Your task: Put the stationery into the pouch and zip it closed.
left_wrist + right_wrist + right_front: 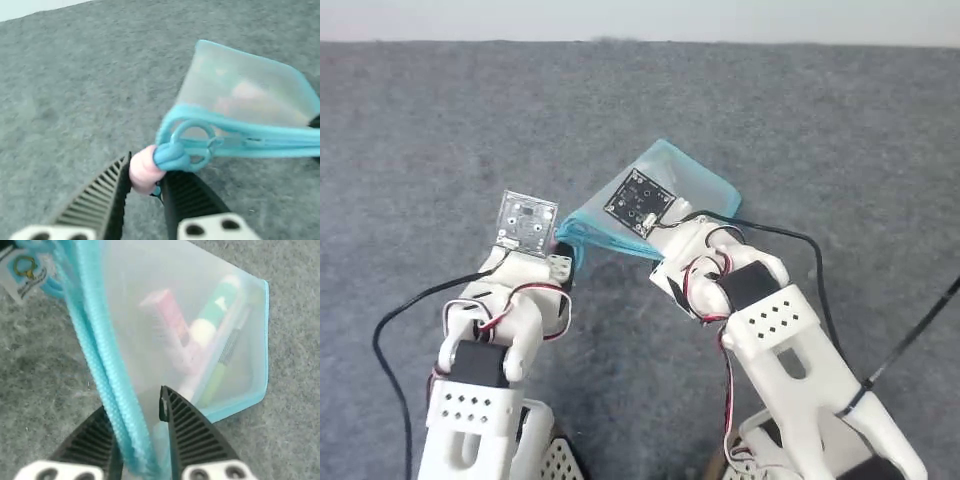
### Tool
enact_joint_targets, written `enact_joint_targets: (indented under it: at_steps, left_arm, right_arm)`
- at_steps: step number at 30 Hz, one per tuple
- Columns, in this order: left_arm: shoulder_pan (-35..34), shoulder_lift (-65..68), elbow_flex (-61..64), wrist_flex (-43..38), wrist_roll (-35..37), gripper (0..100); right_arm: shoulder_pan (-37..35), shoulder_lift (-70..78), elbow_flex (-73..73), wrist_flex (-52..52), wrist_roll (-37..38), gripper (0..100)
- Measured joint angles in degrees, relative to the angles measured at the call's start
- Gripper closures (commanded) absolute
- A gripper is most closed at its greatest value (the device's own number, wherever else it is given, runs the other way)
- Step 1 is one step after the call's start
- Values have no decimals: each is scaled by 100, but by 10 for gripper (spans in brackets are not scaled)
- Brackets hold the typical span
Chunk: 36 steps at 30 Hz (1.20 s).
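Item: pouch [692, 182], teal-edged and translucent, its zip edge held up off the grey worktop [440, 120] by both grippers and turned toward both arms. Contents: the stationery [200, 335], pink and green pens among it. I see it through the wall, all inside the pouch. Left gripper [146, 172]: at one end of the pouch's zip edge, jaws pinching a pink tab [141, 169] that hangs with a teal knob [170, 156] and ring [192, 136] off that end. I read this as the hold meant to pull along the zip. Right gripper [134, 401]: farther along the same edge of the pouch, jaws pinching the pouch by its zip band [107, 365], which runs between them. I take this as the anchor, placed so that the pouch cannot slide or bunch when the other arm pulls. Between the two holds the edge looks drawn fairly straight. Status, as I judge it: filling is done and zipping is in hand. The band looks joined along its visible run, but I cannot tell whether the slider has reached its stop. Risk noted: the tab looks small and soft and may slip from the jaws.
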Motion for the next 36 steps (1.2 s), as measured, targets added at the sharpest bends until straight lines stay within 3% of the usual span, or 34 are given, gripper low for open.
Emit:
enact_joint_targets:
  at_steps: [10,25,30,36]
  left_arm:
    - [-651,0,0,-220,-35,988]
    - [-607,9,18,-387,-193,987]
    - [-53,0,343,-440,-211,942]
    - [273,0,721,-835,-211,827]
  right_arm:
    - [387,0,62,0,325,991]
    - [1292,-18,527,-308,905,991]
    - [1495,-9,642,-308,818,985]
    - [1688,9,659,-281,299,827]
